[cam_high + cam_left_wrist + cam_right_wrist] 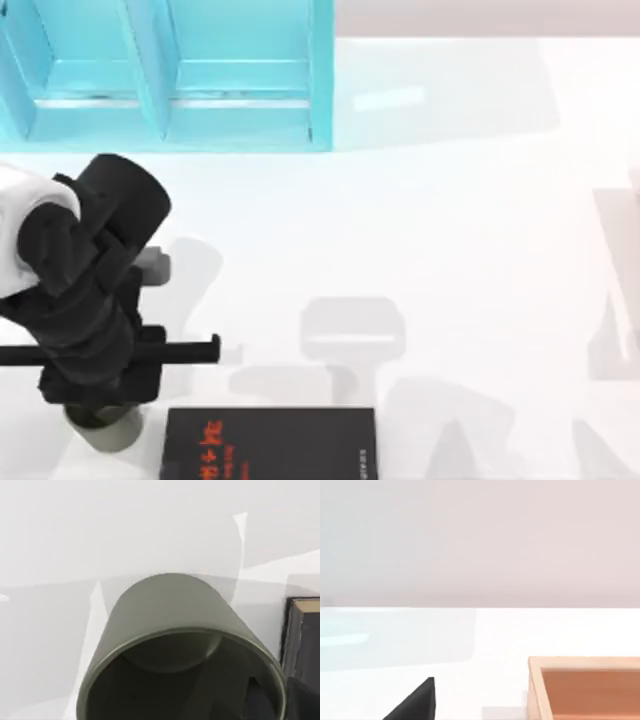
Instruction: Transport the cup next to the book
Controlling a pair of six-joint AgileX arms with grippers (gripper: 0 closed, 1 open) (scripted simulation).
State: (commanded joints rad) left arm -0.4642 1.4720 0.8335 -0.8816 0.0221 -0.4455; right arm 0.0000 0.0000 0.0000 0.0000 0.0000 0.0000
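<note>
Book (270, 443): flat, black, at the table's near edge.

Left gripper (100, 400): stood over the cup; whether its jaws held it could not be told.

Cup (175, 650): sat just left of the book; judged rigid, light, smooth-walled; best pinched across the rim.

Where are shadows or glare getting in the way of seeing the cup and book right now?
Top view: soft grey arm shadows spread across the white table above and right of the book, none darkening its cover; the left arm hides most of the cup. Left wrist view: the cup's inside is dim, pale shadow bands cross the table behind it, and the book's edge stays readable. No strong glare.
</note>
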